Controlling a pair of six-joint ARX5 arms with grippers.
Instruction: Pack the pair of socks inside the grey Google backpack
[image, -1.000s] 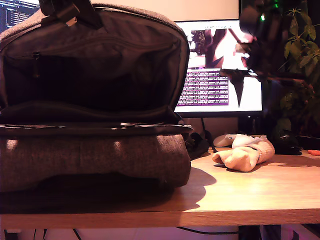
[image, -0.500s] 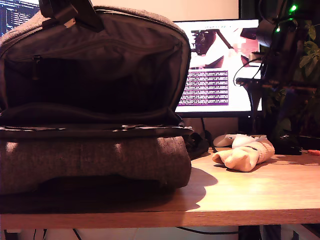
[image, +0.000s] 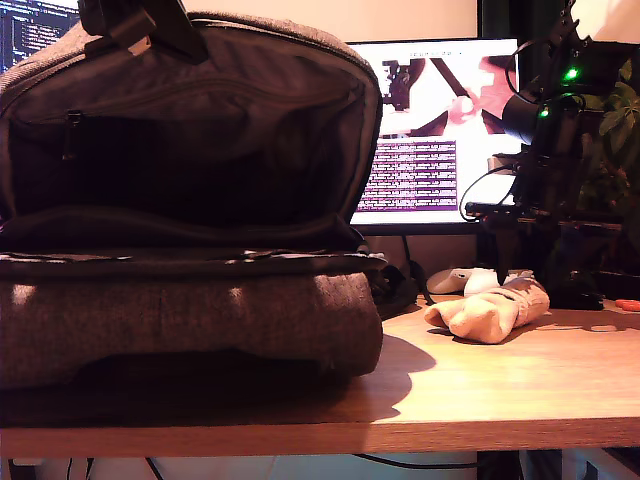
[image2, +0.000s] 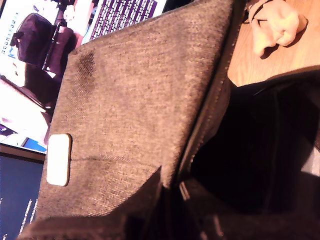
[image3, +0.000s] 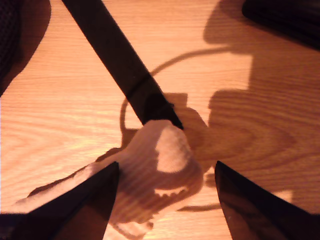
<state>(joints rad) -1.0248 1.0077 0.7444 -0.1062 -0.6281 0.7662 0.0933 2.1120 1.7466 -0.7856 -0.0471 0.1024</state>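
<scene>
Exterior view: grey Google backpack (image: 190, 320) lying on the desk (image: 500, 390), filling the exterior view's left, main compartment gaping wide toward the camera, dark lining showing. Pair of socks (image: 490, 310) resting near the desk's back edge toward the exterior view's right, well apart from the backpack. Dark arm (image: 545, 150) hanging above the socks, green lights lit, monitor (image: 430, 140) glowing behind.

First wrist view: grey woven panel of the backpack (image2: 135, 115) with a pale rectangular patch (image2: 58, 159), dark opening alongside; socks (image2: 275, 22) on bare wood beyond. First gripper's fingers out of frame.

Second wrist view: second gripper (image3: 165, 200) spread wide, holding nothing, fingers (image3: 80, 205) either side of the socks (image3: 160, 170) below, one black strap (image3: 120, 65) crossing the desk (image3: 60, 120) and reaching the bundle.
</scene>
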